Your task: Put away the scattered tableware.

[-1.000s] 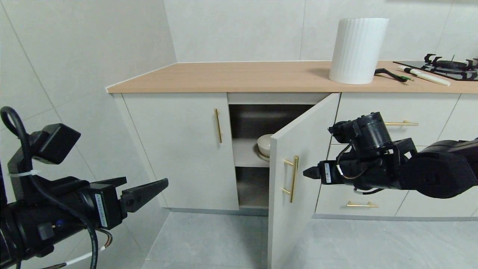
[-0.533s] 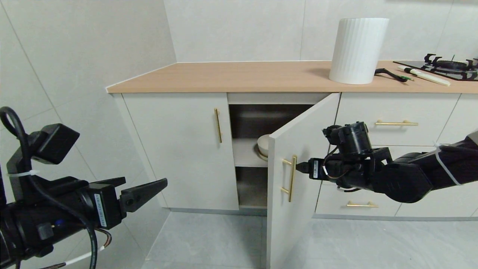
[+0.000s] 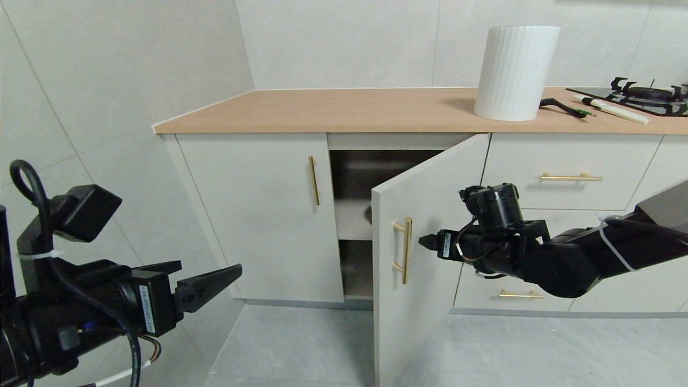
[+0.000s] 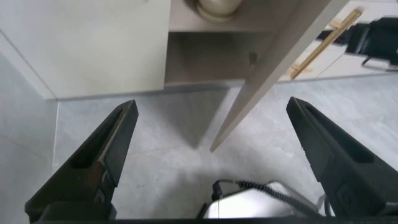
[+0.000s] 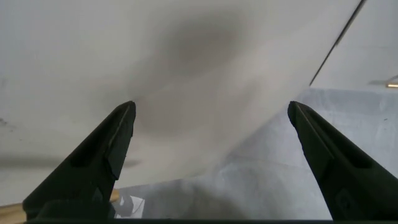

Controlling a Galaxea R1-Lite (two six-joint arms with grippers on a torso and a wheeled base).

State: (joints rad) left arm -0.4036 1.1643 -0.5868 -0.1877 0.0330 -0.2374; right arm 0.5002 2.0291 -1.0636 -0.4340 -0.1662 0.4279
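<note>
Pushed by the released right hand [image 3: 424,243], the white cabinet door [image 3: 419,204] swings nearer shut; keep pressing squarely.

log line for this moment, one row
right gripper: open, beside door handle | left gripper: open, low | bowl: on shelf | cabinet door: ajar

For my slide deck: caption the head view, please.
Right gripper at the half-open cabinet door beside its gold handle; left gripper hangs open.

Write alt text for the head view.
The open right claw points at the face of a half-open white cabinet door, beside its gold bar handle. The left claw hangs open at lower left; a white ribbed cylinder stands on the wooden countertop.
</note>
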